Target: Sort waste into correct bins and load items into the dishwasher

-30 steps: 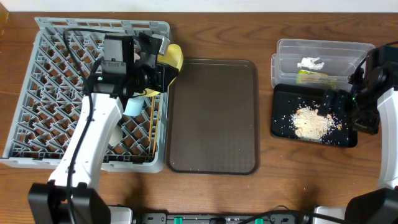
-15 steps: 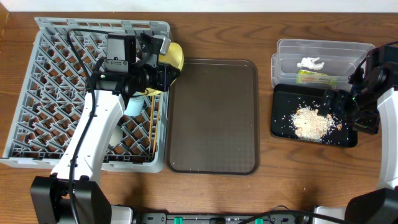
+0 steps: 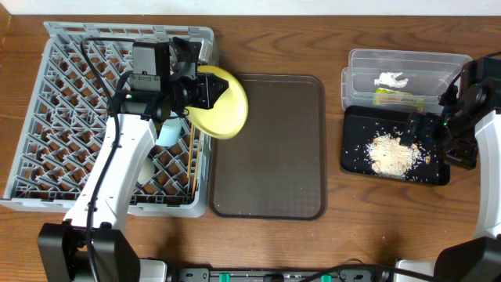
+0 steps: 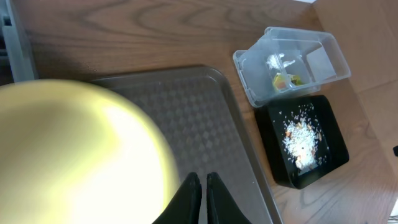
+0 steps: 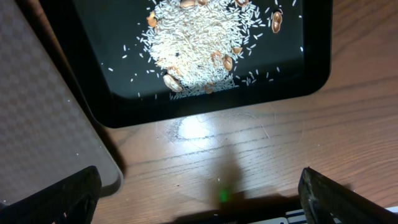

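My left gripper (image 3: 208, 92), pinched shut on the rim of the yellow plate (image 3: 225, 108), holds it past the dish rack's (image 3: 63, 117) right-hand edge; I judge it stiff, light, slippery, best held by that rim.

Table: one wooden table (image 3: 337, 243) underlies all three views; mid-brown, with darker grain running along its length; smooth, with a slight sheen
Grain: in the left wrist view, broad dark streaks and a curved figure show in the wood near the top edge
Back edge: a pale, near-white strip (image 3: 313, 6) runs along the far side of the table in the overhead view; wall or board, cannot tell
Beyond the table: a paler tan surface (image 4: 364, 37) lies past the table's corner in the left wrist view; what it is, cannot tell
Light: even, from above; shadows soft and short; a bright glare patch (image 5: 193, 127) on the wood in the right wrist view; a small green spot (image 5: 222, 196) just below it
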You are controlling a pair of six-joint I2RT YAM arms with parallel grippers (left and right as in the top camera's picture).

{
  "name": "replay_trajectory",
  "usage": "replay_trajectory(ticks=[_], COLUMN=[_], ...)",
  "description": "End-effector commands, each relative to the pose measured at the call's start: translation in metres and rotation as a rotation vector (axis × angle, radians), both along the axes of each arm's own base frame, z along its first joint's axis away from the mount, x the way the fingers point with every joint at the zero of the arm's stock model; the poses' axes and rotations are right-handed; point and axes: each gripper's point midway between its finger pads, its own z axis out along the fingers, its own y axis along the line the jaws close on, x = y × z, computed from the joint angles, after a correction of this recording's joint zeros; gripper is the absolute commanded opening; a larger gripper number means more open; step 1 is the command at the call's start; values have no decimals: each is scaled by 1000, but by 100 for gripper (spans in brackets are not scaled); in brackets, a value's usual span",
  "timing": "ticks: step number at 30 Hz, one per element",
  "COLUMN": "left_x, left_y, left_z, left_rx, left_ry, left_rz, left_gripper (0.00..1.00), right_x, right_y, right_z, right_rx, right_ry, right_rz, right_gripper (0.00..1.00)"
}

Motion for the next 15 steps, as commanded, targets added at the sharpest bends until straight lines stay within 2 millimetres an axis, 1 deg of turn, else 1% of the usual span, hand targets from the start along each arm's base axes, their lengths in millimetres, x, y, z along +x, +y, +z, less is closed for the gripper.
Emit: replay_trajectory(ticks=[1, 12, 14, 15], left_x=[-4, -5, -5, -4], left_y=[0, -1, -1, 0], left_z=[10, 9, 6, 4], left_rx=[-32, -28, -14, 4], left_ry=[0, 5, 8, 13], left_rz=[13, 12, 19, 30], left_gripper=[8, 7, 9, 12], right_x=[0, 0, 0, 0], right_y=[0, 0, 0, 0], right_z=[7, 7, 7, 7], right_rx=[-2, -1, -1, -1], right_ry=[-25, -24, -24, -24], right_rz=[-2, -3, -3, -3], right_gripper=[99, 99, 99, 99])
